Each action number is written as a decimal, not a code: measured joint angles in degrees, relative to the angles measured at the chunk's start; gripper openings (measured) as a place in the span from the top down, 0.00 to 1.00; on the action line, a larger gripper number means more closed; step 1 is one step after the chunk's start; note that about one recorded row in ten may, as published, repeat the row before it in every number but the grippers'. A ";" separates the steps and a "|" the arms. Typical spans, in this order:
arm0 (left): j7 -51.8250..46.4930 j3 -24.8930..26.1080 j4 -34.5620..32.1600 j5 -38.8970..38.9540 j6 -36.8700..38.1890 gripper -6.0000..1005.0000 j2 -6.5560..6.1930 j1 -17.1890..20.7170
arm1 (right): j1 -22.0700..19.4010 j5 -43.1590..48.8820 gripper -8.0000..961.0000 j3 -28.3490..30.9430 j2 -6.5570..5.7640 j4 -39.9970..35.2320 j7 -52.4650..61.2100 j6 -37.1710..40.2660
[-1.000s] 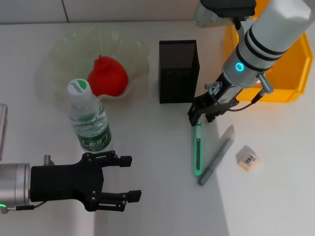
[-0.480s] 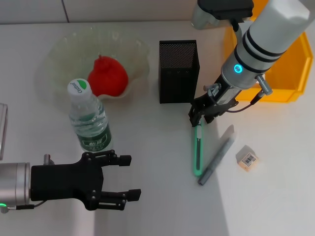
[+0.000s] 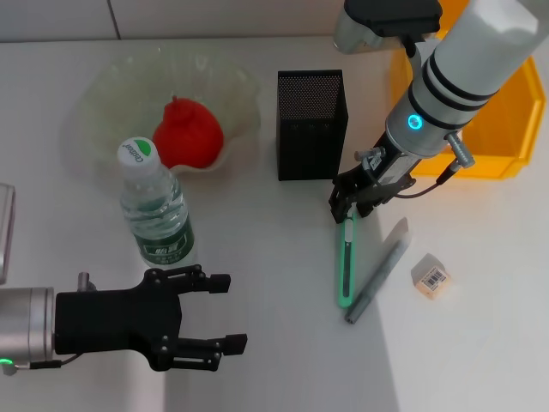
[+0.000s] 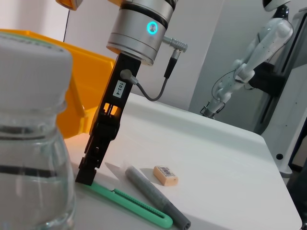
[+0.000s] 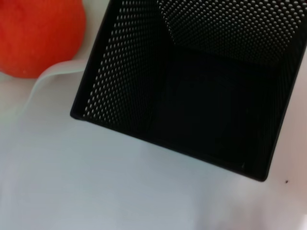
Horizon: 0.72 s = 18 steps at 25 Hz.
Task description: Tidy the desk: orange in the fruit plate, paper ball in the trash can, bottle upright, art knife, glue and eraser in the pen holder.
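My right gripper [image 3: 349, 208] stands at the green art knife's [image 3: 346, 264] upper end, fingers open on either side of it; the knife lies flat on the table. In the left wrist view the same gripper [image 4: 90, 173] touches down at the knife [image 4: 132, 202]. Beside the knife lie the grey glue stick [image 3: 377, 273] and the eraser [image 3: 431, 276]. The black mesh pen holder [image 3: 311, 124] is just left of the right gripper. The orange [image 3: 187, 133] rests in the glass fruit plate [image 3: 111, 86]. The bottle [image 3: 154, 206] stands upright. My left gripper [image 3: 221, 311] is open, in front of the bottle. The paper ball is out of view.
A yellow bin [image 3: 506, 120] sits at the back right behind the right arm. The right wrist view looks down into the pen holder [image 5: 201, 86] with the orange [image 5: 38, 33] beside it. The bottle [image 4: 29, 143] fills the near side of the left wrist view.
The right gripper has closed slightly. The left gripper has not moved. The objects have not moved.
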State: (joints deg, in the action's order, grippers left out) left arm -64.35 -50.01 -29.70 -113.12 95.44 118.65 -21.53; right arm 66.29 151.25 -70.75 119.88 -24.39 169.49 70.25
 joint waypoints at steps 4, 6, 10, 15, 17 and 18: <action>0.17 0.00 0.12 0.00 0.00 0.14 0.00 0.00 | -0.01 0.00 0.72 -0.28 0.00 0.12 -0.09 -0.03; 0.19 0.00 0.12 0.03 0.00 0.14 0.00 0.00 | -0.07 -0.02 0.75 -0.57 0.00 0.13 -0.10 -0.03; 0.19 0.00 0.12 0.16 0.00 0.14 -0.02 0.00 | -0.19 -0.08 0.78 -0.73 0.00 0.14 -0.11 0.06; 0.27 0.01 0.11 0.31 0.01 0.14 -0.06 0.01 | -0.43 -0.10 0.80 -0.75 0.00 -0.09 -0.13 0.18; 0.28 0.01 0.10 0.32 0.01 0.14 -0.08 0.07 | -0.48 -0.10 0.81 -0.79 0.00 -0.23 -0.20 0.24; 0.28 0.00 0.08 0.33 0.00 0.14 -0.09 0.13 | -0.53 -0.10 0.81 -0.80 0.00 -0.41 -0.29 0.24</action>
State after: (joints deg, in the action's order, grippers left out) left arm -64.07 -50.01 -29.62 -112.79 95.44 118.56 -21.40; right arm 65.77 151.15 -71.55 119.88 -24.80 169.20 70.48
